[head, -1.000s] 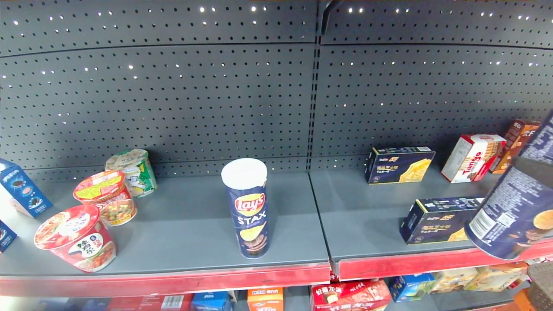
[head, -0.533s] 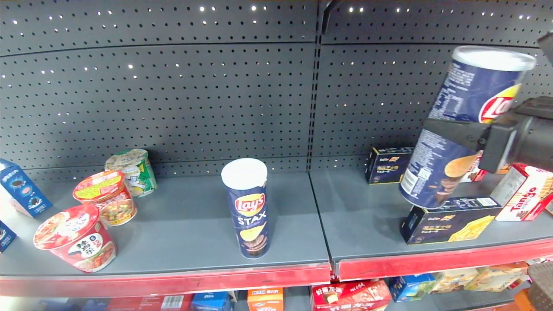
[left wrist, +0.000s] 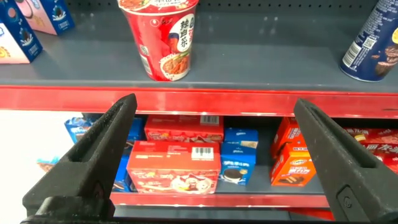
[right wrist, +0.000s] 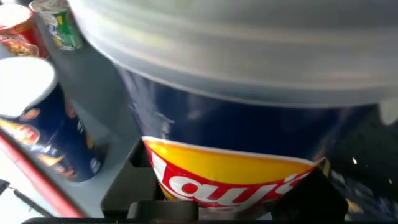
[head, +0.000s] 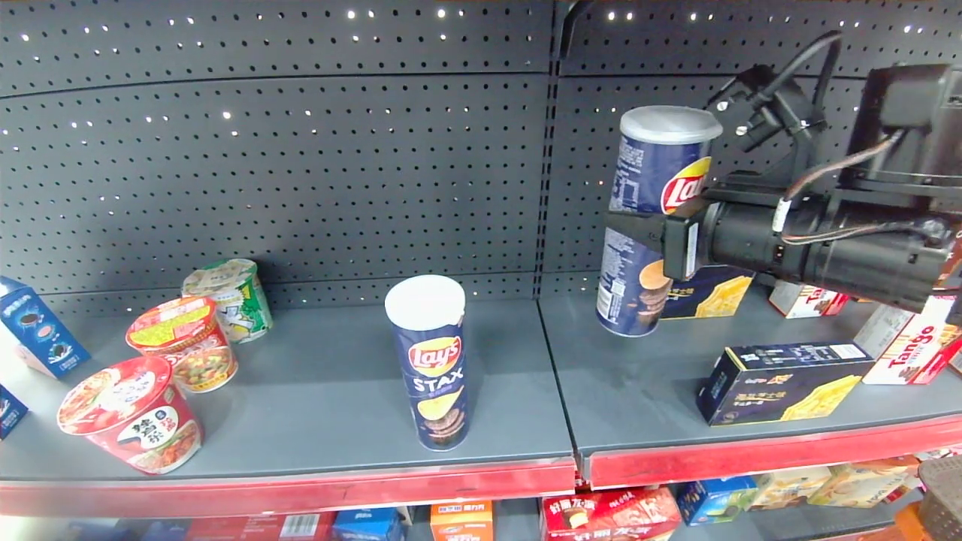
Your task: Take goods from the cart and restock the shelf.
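Placing step under way: blue chip canister (head: 661,158) pinched upright in right gripper (head: 648,225), base well above shelf (head: 639,376), right of standing twin canister (head: 432,361); left gripper (left wrist: 214,102) spread wide, low before shelf edge; next, likely carrying it further back and a little left, then releasing.

A chip can (head: 434,361) stands on the shelf (head: 323,398); noodle cups (head: 134,413) left, boxes (head: 782,379) right, a second can (head: 646,173) raised between

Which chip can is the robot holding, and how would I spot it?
On the grey shelf, look right. A dark blue chip can hangs there in the right end effector. Unlike its twin standing left of it, this one is gripped and tilted.
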You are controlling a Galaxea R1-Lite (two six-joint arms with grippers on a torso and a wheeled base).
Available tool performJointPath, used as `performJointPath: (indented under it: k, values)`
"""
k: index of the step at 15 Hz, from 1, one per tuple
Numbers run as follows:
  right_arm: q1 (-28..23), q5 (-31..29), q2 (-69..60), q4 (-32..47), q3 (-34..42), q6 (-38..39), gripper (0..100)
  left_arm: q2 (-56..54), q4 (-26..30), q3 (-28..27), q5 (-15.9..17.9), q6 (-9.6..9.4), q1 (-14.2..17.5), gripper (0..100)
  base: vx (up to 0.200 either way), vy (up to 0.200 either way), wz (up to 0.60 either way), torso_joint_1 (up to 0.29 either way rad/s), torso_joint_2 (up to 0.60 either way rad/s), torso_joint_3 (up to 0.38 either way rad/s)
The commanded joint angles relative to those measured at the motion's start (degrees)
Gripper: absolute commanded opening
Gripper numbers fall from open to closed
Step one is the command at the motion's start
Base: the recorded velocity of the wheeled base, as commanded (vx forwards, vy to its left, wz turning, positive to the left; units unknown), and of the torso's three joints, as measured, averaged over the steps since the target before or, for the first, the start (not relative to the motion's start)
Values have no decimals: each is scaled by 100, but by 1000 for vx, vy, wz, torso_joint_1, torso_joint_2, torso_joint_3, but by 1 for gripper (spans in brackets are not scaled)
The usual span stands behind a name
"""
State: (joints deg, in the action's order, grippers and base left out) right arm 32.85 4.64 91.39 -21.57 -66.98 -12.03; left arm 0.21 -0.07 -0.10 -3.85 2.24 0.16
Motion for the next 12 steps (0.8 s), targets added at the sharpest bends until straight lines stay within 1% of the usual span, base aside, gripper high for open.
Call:
performJointPath:
  k: [1,2,3,4,7,9,10,11,12]
  values:
    - [63,10,731,-23,-527,-45,0,23,-1,1,-1,4,2,100,0,0,0,0,0,0]
    - [63,10,740,-23,-545,-45,0,23,-1,1,-1,4,2,100,0,0,0,0,0,0]
    - [160,72,1047,-76,-852,-45,0,23,-1,1,-1,4,2,100,0,0,0,0,0,0]
    - [178,186,1170,-102,-949,-54,0,23,-1,1,-1,4,2,100,0,0,0,0,0,0]
    - [178,37,1074,-217,-800,-133,0,23,-1,1,-1,4,2,100,0,0,0,0,0,0]
    - [230,-535,696,-164,-606,-194,0,23,-1,1,-1,4,2,100,0,0,0,0,0,0]
    - [292,-781,520,-164,-369,-203,0,23,-1,1,-1,4,2,100,0,0,0,0,0,0]
    - [380,-1062,274,-208,35,-221,0,23,-1,1,-1,4,2,100,0,0,0,0,0,0]
    - [441,-1273,168,-252,211,-256,0,23,-1,1,-1,4,2,100,0,0,0,0,0,0]
